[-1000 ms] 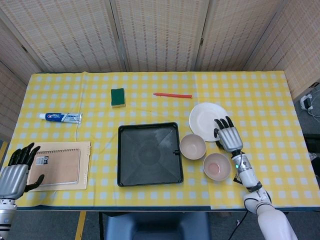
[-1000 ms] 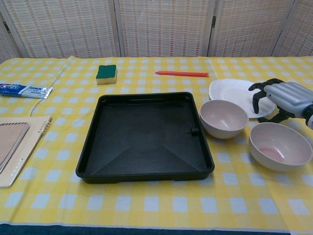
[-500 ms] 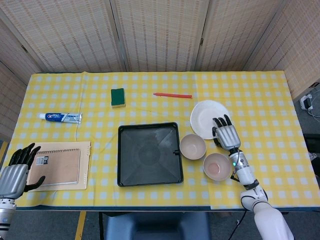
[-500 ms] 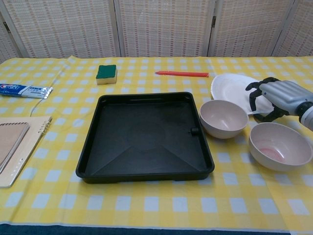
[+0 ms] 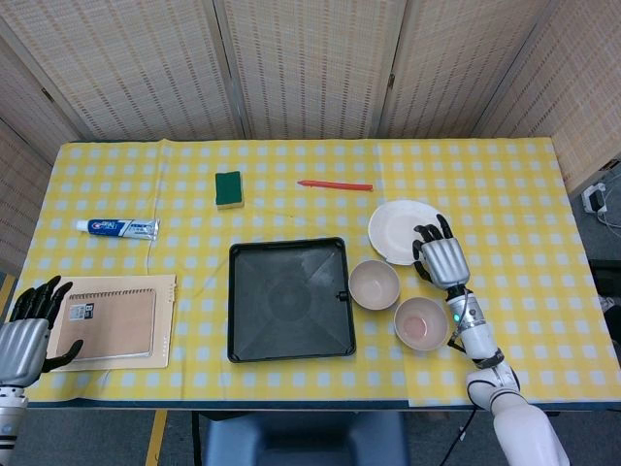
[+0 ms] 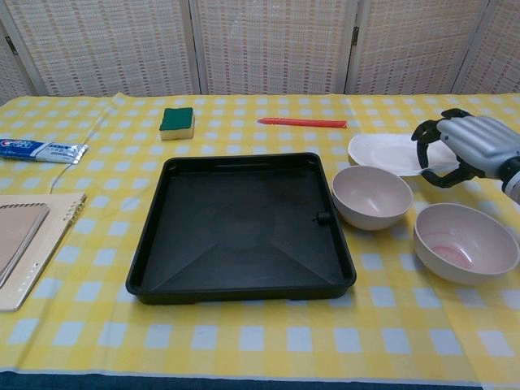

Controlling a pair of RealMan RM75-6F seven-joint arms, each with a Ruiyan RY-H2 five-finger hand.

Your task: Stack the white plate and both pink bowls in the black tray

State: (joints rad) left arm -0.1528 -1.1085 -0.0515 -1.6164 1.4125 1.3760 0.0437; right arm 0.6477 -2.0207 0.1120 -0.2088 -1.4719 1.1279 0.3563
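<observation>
Right hand (image 6: 465,151) is gripping white plate (image 6: 388,153) at its edge, fingers (image 6: 428,145) closed on the rim, plate tilting up beside pink bowls. Should keep it level w/ firm pinch, carrying over to black tray (image 6: 241,227).

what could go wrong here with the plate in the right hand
The right hand holds the white plate only by its right edge, so the plate could tilt and slip from the fingers. The nearer pink bowl sits between the plate and the black tray, so a low carry may knock it.
</observation>
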